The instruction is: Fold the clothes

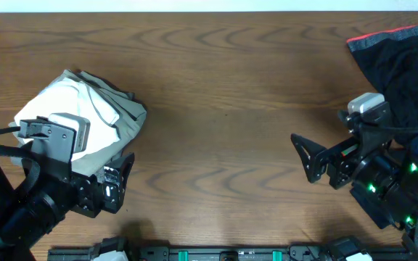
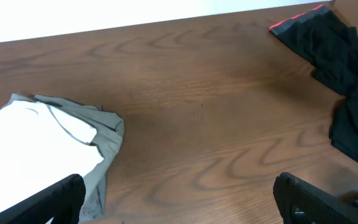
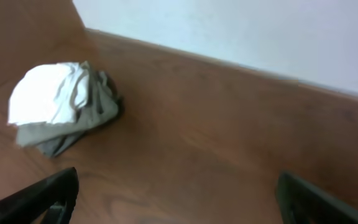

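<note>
White T-shirt [image 1: 53, 109] lies folded on a khaki garment [image 1: 127, 116] at the left of the wooden table [image 1: 223, 94], just beside my left gripper [image 1: 118, 185], whose jaws are spread and empty. My right gripper [image 1: 307, 158], also spread, sits well apart by a black garment [image 1: 405, 65]. I can read no lettering.

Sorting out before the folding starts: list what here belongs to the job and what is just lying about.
Belongs to the job:
- white shirt, on top of the pile at the left

Just lying about:
- khaki garment, under the white shirt
- black garment with a red stripe, at the far right
</note>
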Available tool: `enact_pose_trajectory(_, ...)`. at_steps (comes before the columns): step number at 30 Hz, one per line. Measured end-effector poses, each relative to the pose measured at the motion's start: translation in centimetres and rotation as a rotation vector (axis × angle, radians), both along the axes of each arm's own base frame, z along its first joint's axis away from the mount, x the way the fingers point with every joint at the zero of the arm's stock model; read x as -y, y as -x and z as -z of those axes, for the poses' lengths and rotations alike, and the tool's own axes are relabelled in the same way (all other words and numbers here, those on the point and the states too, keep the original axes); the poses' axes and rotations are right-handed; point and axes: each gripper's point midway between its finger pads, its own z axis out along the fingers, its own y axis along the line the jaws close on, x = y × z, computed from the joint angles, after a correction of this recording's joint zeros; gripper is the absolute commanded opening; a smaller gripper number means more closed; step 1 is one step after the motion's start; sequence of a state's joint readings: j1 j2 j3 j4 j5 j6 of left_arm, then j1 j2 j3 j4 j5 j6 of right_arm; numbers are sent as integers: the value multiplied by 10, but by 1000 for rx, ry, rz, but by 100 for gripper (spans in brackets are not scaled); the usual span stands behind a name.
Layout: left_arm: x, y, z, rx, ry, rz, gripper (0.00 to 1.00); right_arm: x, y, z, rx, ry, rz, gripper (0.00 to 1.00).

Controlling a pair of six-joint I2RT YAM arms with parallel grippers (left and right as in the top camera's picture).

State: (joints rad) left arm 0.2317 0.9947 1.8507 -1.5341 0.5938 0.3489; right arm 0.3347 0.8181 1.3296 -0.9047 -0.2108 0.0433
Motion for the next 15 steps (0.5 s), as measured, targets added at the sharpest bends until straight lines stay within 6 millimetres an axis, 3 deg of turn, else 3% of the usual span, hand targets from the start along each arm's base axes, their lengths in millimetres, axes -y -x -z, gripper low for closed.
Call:
enact_pose_trajectory(4,0,0,0,1,0,0,98,-2,-10,-14,175,32,-18,99)
enact_pose_trajectory(7,0,0,0,0,-2,-2,98,-1,-13,-5,282,48,-22,99)
enact_pose_trajectory(10,0,0,0,0,-2,-2,98,0,-11,22,308,62,-22,99)
enact_pose_trajectory(15,-1,0,0,-1,-2,-2,98,3,-4,94,237,91,-27,99)
